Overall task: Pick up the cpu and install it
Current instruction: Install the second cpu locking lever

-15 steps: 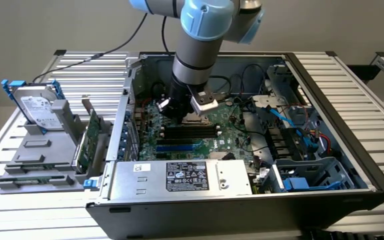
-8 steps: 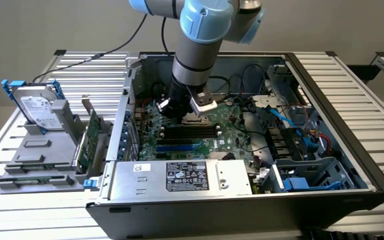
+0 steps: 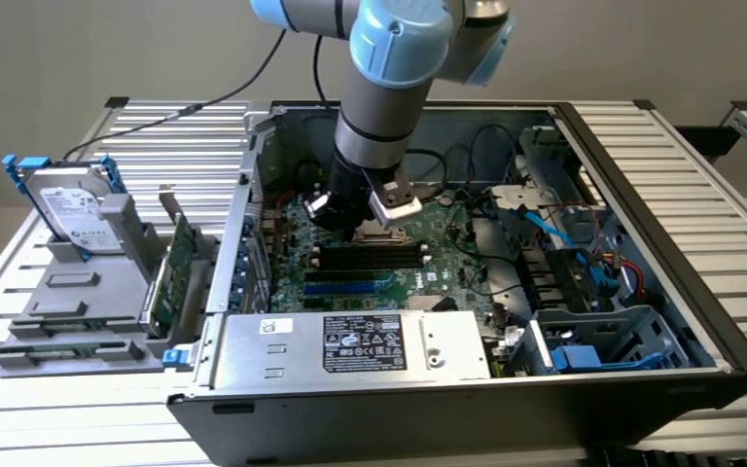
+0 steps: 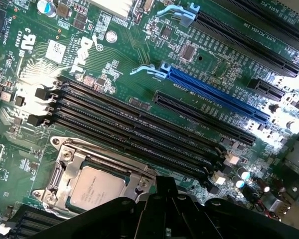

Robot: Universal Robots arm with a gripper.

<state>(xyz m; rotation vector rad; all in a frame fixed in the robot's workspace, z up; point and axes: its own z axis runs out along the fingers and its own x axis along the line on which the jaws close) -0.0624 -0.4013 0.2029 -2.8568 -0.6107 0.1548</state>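
Note:
The cpu [image 4: 96, 187], a flat square chip with a dull silver top, lies inside the metal socket frame [image 4: 65, 167] on the green motherboard [image 4: 124, 59]. My gripper [image 4: 164, 211] shows as dark fingers [image 4: 162, 191] pressed together, shut, with nothing visible between them, right beside the socket's edge. In the exterior view the arm reaches down into the open computer case [image 3: 633, 195], and the gripper [image 3: 354, 222] hangs low over the socket [image 3: 381, 234] near the middle of the board.
Black memory slots [image 4: 139, 124] run beside the socket, with a blue card slot [image 4: 214, 94] further off. A power supply [image 3: 361, 345] fills the case's front. Cables [image 3: 568, 243] crowd the exterior view's right. A hard drive [image 3: 69, 204] and green card [image 3: 172, 272] stand outside, left.

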